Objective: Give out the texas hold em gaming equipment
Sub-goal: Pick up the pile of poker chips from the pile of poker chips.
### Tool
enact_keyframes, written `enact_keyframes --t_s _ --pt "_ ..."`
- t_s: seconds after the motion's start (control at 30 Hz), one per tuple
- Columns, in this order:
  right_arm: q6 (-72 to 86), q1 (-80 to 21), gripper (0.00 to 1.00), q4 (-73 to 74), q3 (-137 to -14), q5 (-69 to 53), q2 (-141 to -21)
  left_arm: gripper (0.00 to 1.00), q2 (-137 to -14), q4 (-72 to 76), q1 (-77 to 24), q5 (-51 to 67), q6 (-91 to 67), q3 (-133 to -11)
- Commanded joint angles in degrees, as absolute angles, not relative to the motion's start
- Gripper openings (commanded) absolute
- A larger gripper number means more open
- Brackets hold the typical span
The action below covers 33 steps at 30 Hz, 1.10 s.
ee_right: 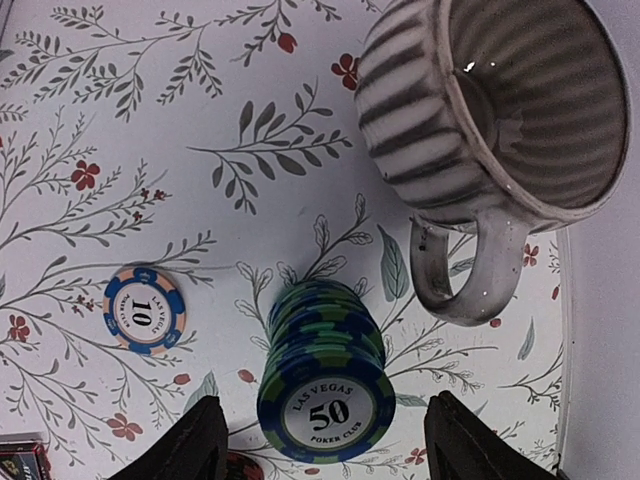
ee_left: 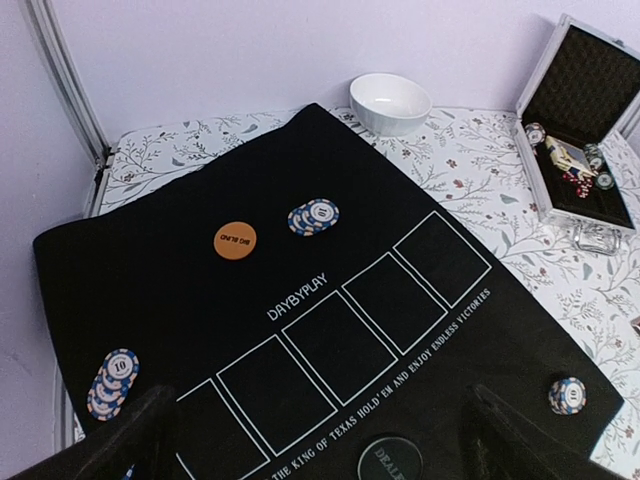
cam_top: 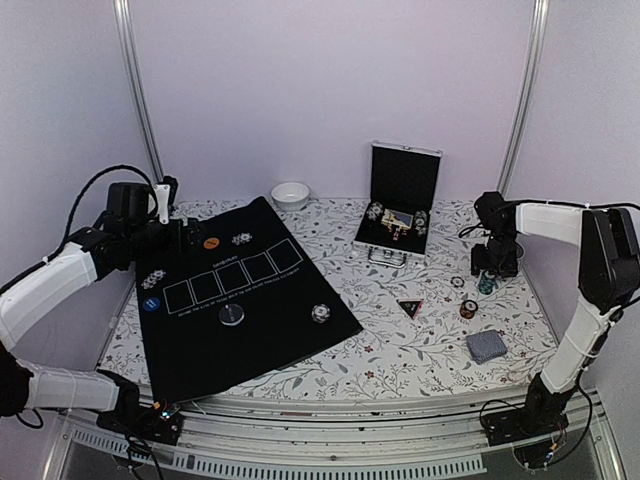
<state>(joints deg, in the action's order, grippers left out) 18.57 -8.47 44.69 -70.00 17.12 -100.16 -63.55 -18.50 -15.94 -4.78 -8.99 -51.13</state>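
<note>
One stack of blue-green 50 chips [ee_right: 322, 385] on floral counter [ee_right: 150, 200], my right tool [ee_right: 325, 400] apart astride it, striped mug [ee_right: 480, 130] beside, 10 chip [ee_right: 145, 310] left, my left tool [ee_left: 322, 400] apart.

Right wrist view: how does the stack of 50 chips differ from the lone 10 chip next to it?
The stack of 50 chips is many chips piled high; the 10 chip is one lying flat. The stack is dark blue with green edge marks, the 10 chip pale blue with orange. The stack stands between the jaws of the right gripper; the 10 chip lies outside them. Both are round, white-centred, on the floral cloth.
</note>
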Motion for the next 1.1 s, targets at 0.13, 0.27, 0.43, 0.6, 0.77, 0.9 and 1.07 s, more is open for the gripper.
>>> enact_keyframes --t_s 0.13,0.27,0.43,0.6,0.77,0.9,1.07 --pt "16.97 -7.0 0.64 42.06 -72.02 16.99 -103.88 0.98 -62.75 -16.9 -15.14 -4.08 -8.09 -50.14" --pt "16.48 -6.05 0.61 41.56 -72.84 16.53 -105.07 0.98 -62.8 -16.96 -15.17 -3.98 -8.09 -50.1" --pt "15.92 -5.63 0.61 41.11 -73.1 15.64 -106.41 0.98 -62.84 -16.96 -14.95 -4.05 -8.08 -50.06" --pt "15.38 -5.64 0.56 40.93 -73.15 14.4 -107.06 0.98 -62.84 -16.89 -14.87 -4.06 -8.06 -50.01" --pt "15.31 -5.53 0.53 40.92 -72.7 14.37 -106.63 0.98 -62.84 -16.92 -14.77 -4.04 -8.09 -50.01" --pt "15.46 -5.44 0.41 40.94 -72.27 14.93 -106.13 0.98 -62.84 -16.88 -14.69 -3.92 -8.09 -50.01" --pt "15.03 -5.28 0.21 41.5 -72.34 14.68 -105.63 0.98 -62.75 -16.89 -14.62 -3.85 -8.08 -50.01"
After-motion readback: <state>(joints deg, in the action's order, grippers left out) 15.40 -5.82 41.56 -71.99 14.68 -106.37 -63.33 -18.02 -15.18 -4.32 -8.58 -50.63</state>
